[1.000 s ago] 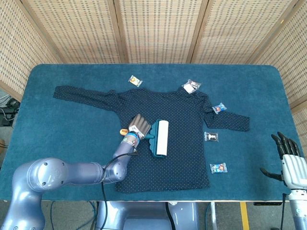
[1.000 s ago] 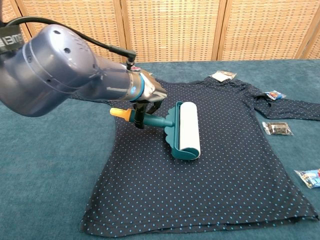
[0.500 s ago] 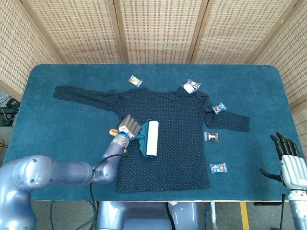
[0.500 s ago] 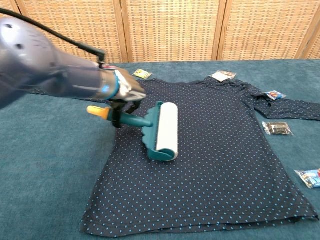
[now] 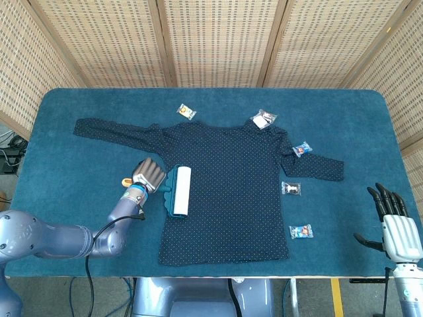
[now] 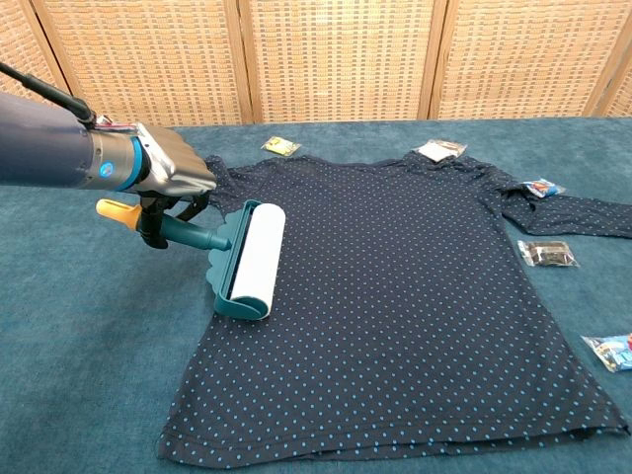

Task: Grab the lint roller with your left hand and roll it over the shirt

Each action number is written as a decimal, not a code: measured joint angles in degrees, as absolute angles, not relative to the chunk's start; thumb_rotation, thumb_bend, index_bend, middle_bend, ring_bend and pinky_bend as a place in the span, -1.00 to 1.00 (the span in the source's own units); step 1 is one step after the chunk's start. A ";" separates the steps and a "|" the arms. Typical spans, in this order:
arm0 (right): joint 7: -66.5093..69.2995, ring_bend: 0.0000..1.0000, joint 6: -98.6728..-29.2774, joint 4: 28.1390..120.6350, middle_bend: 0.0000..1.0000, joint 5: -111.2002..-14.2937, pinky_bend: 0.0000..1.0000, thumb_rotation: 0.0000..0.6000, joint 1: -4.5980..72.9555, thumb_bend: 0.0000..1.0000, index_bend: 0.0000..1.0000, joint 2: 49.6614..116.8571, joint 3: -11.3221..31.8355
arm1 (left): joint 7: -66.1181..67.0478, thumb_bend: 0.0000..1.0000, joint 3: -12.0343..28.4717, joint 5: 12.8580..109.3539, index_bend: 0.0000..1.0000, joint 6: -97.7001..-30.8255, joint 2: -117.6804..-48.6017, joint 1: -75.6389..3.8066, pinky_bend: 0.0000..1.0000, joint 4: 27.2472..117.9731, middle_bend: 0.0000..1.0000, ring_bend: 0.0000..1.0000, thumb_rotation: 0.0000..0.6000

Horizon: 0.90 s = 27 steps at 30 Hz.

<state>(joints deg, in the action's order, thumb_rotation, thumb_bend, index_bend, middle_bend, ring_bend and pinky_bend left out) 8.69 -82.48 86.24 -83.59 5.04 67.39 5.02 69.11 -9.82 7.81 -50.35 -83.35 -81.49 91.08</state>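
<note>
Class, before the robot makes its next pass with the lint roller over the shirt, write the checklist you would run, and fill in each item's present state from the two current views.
1. Left hand grips the lint roller by its handle: ok.
2. Roller drum touches the shirt: seems ok; it lies at the shirt's left edge, contact pressure cannot tell.
3. Shirt lies flat, without bunching: ok across the body.
4. Path to the right free of the small packets: ok; they sit near the right sleeve and beyond the shirt's edge.
5. Right hand clear of the shirt: ok, open at the table's right edge.
</note>
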 measured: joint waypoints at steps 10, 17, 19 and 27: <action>9.47 -1.00 -82.94 86.17 -1.00 -83.45 -1.00 1.00 4.91 -0.81 -1.00 67.20 5.28 | 69.07 0.79 -8.02 6.30 0.80 -49.75 -86.33 -83.23 0.45 88.94 0.78 0.61 1.00; 10.55 -1.00 -82.63 85.75 -1.00 -82.89 -1.00 1.00 4.87 -0.81 -1.00 67.00 5.47 | 70.83 0.79 -5.79 2.09 0.80 -49.07 -91.30 -86.12 0.45 84.77 0.78 0.61 1.00; 10.87 -1.00 -82.62 85.62 -1.00 -82.88 -1.00 1.00 4.88 -0.82 -1.00 67.01 5.51 | 71.30 0.79 -5.16 0.69 0.80 -48.88 -92.37 -86.83 0.45 83.54 0.78 0.61 1.00; 12.11 -1.00 -82.61 84.79 -1.00 -82.56 -1.00 1.00 4.88 -0.82 -1.00 67.16 5.80 | 73.76 0.79 -2.07 -4.73 0.80 -47.88 -96.76 -90.09 0.45 78.28 0.78 0.61 1.00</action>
